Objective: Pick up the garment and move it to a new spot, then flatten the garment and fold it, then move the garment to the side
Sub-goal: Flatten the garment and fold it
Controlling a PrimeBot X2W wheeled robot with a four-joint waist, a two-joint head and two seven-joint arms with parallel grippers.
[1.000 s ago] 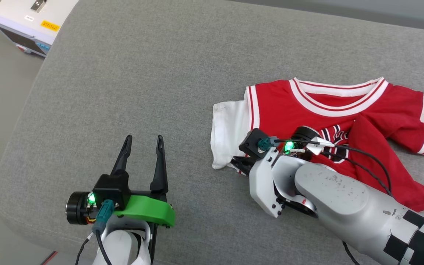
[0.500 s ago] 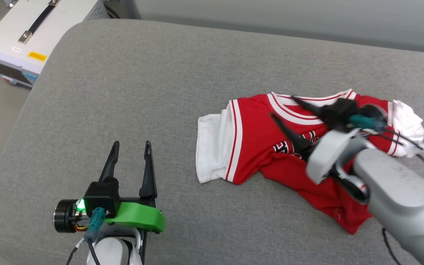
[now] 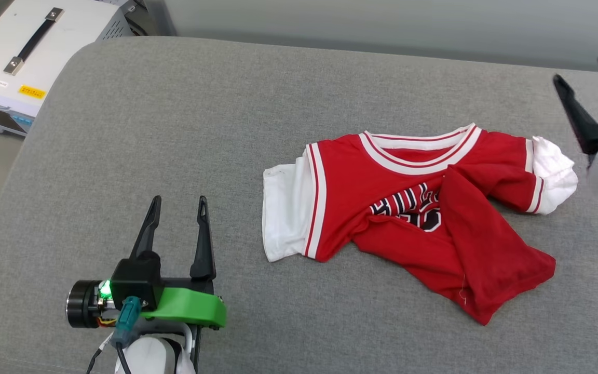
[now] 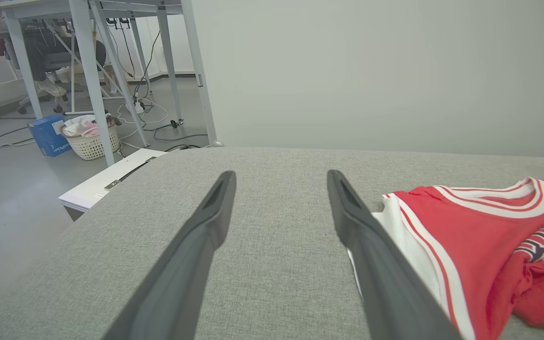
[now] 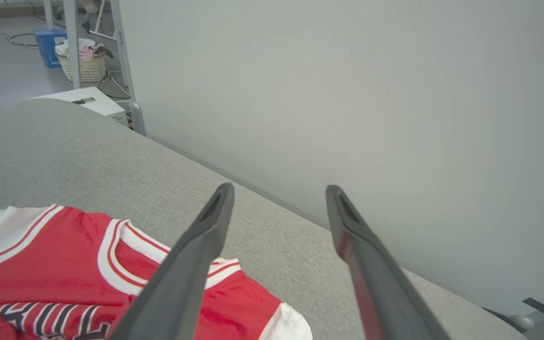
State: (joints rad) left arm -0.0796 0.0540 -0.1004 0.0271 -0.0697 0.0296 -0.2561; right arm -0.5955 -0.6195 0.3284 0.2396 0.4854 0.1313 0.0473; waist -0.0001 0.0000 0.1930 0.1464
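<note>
Red jersey (image 3: 382,182) lies rumpled on grey cushion (image 3: 174,130); judged light, limp, soft. Best hold: hem corner at 5 o'clock. Left gripper (image 3: 179,200), right gripper (image 3: 581,70): jaws spread, empty.

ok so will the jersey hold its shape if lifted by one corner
Likely floppy: the jersey lies creased, a flap folded over its lettering. Probably light: thin cloth. It may drag on the textured grey cushion.
</note>
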